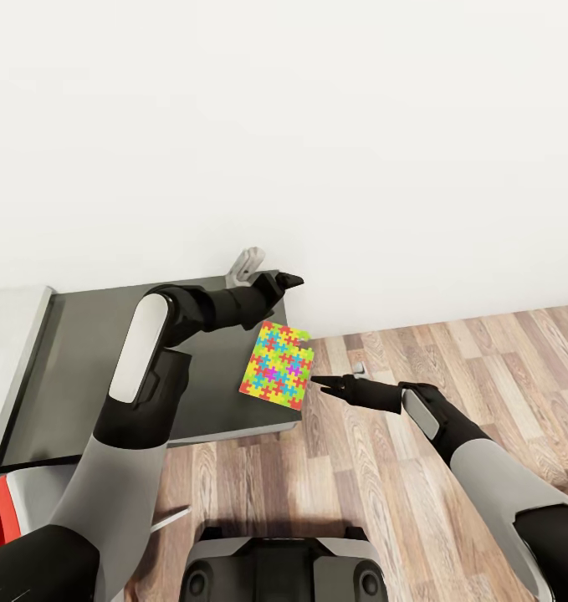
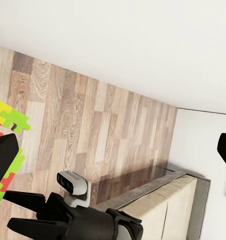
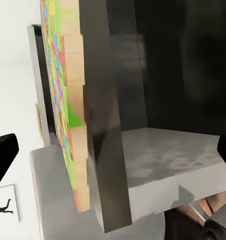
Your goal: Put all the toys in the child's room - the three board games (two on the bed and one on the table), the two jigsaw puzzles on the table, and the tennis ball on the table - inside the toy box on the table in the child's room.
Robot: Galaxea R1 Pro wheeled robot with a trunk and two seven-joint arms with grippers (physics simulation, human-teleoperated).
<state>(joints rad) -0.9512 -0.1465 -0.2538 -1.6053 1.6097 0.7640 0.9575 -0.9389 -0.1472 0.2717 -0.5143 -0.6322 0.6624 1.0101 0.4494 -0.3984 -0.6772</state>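
A home, by its look a child's room: a bright jigsaw puzzle (image 1: 277, 364) lies at the corner of a dark worktop (image 1: 83, 368), against a plain white wall (image 1: 317, 125), above a wood-plank floor (image 1: 451, 351).

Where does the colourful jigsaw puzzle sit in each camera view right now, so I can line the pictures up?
Head view: the jigsaw puzzle lies at the dark table's right edge, between both grippers.
Left wrist view: a green, yellow and red corner of it at the picture's left edge.
Right wrist view: seen edge-on, a tall colourful strip in the upper left.
Shared landmark: the wooden floor, also in the left wrist view.
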